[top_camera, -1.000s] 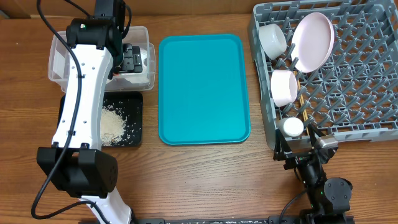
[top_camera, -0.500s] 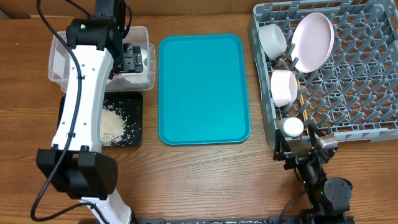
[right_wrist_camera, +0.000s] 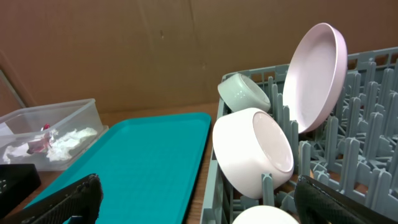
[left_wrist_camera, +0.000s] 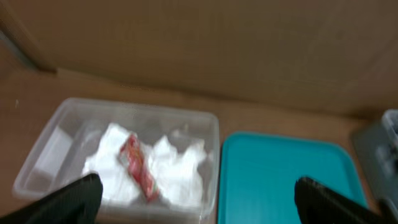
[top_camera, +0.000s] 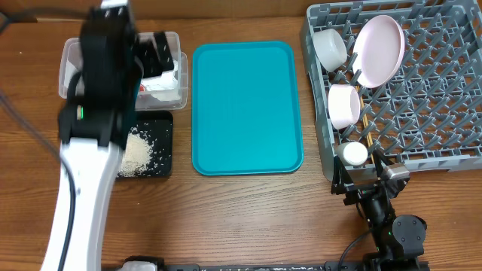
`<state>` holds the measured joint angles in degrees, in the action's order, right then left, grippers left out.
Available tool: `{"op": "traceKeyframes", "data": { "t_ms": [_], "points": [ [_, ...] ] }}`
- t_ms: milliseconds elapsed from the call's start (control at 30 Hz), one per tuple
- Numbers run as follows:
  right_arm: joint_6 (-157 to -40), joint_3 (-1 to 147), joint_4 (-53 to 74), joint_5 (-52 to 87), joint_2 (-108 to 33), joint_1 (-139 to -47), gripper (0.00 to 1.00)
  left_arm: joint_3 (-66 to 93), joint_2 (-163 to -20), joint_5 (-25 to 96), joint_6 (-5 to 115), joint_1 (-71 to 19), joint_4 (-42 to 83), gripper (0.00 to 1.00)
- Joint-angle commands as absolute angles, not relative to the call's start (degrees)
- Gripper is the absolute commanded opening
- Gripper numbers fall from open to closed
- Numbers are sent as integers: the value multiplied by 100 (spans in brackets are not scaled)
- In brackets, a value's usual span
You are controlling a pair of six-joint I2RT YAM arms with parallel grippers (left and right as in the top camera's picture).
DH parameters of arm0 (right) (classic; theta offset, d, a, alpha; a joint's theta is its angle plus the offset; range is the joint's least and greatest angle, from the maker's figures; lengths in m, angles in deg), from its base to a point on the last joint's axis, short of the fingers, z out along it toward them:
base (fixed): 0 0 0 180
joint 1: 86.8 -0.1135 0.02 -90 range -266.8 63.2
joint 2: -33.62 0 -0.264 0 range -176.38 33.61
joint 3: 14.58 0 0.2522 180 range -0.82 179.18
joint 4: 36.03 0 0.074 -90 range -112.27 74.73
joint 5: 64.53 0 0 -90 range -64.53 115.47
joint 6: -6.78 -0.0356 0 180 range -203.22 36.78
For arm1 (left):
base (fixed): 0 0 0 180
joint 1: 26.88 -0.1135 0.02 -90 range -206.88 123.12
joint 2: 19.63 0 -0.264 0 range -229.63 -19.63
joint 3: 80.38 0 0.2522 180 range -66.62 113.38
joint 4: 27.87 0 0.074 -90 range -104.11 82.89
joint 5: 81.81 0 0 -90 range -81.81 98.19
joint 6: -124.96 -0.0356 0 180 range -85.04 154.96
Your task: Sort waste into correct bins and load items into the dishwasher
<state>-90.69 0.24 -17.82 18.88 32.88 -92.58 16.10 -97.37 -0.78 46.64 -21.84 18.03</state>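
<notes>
Left tool: jaws spread wide, nothing between them; it hangs above the clear tub, left of the teal tray. Right tool: also wide and empty, low at the near corner of the dish rack, right of the teal tray. Wooden counter carries everything. Dish rack is grey with upright pegs and stands just right of the teal tray, reaching the far right edge of the overhead view. The teal tray lies flat at centre with a bare surface. The clear tub sits left of the teal tray at its far end, close beside it. The black tray is left of the teal tray at its near end, directly in front of the tub. The plate, pale pink, stands on edge in the rack's far rows, right of the teal tray. One bowl is tipped on its side just left of the plate; a second bowl sits nearer, along the rack side closest to the teal tray. White cup is at the rack's near corner. Chopsticks are slotted among the pegs beside the second bowl. Crumpled napkins lie inside the tub with the red wrapper on top of them. Rice grains are heaped in the black tray.
</notes>
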Motion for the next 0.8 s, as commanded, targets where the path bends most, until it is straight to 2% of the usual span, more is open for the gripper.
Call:
{"op": "traceKeyframes", "data": {
  "t_ms": [0,400,633,767],
  "points": [
    [-9073,-35,-1806,1943,3345,-9300,100,167,-8891,271,4629,-2311,1088,100],
    [-9071,-35,-1806,1943,3345,-9300,100,-4274,-5435,221,4415,-2472,-1233,100],
    [-9071,-35,-1806,1943,3345,-9300,100,-5892,-3864,167,4422,-2472,-2247,100],
    [-9071,-35,-1806,1943,3345,-9300,100,-6484,-3134,160,4413,-2472,-2381,100]
  ]
}}
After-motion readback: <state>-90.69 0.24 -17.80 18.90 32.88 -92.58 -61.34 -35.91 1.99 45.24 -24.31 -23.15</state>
